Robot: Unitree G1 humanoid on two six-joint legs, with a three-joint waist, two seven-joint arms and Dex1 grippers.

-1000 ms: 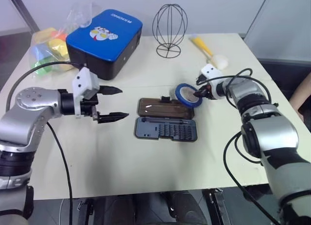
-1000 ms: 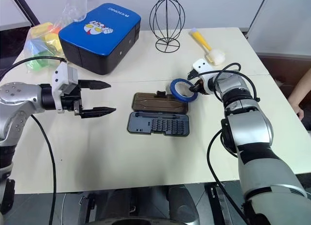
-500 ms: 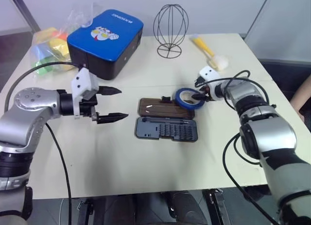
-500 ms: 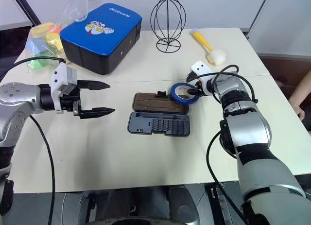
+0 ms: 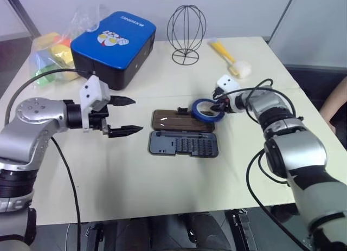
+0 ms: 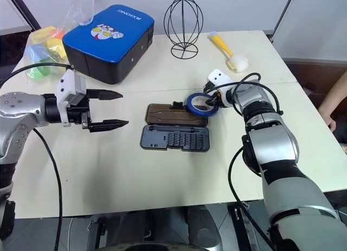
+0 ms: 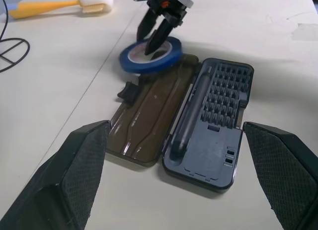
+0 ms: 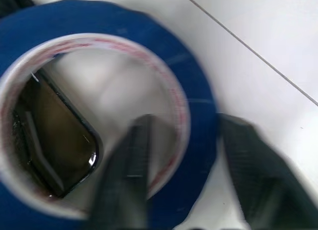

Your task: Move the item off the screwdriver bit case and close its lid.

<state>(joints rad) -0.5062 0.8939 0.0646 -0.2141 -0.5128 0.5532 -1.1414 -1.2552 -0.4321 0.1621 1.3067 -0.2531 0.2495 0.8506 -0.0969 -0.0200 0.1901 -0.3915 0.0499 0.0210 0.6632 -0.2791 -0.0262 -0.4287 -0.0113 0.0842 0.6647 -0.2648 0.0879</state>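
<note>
The screwdriver bit case (image 5: 184, 144) lies open mid-table, its grey bit tray toward me and its brown-faced lid (image 5: 173, 121) behind it. The item, a blue tape roll (image 5: 205, 110), lies flat over the lid's right end and partly on the table. My right gripper (image 5: 217, 107) comes in from the right and is closing on the ring's wall, one finger (image 8: 134, 155) inside the hollow, the other outside. Through the hollow the lid's corner shows. My left gripper (image 5: 139, 115) hovers open left of the case, holding nothing.
A blue-topped black box (image 5: 114, 39) and a bag of coloured things (image 5: 51, 56) stand at the back left. A black wire frame (image 5: 188, 29) and a yellow brush (image 5: 230, 58) sit behind the case. A person's hand (image 5: 339, 107) is at the right edge.
The tape roll, tilted up against my right gripper a second ago, now lies flat on the lid's end. The right fingers are closing on its wall. The left arm stayed still.
</note>
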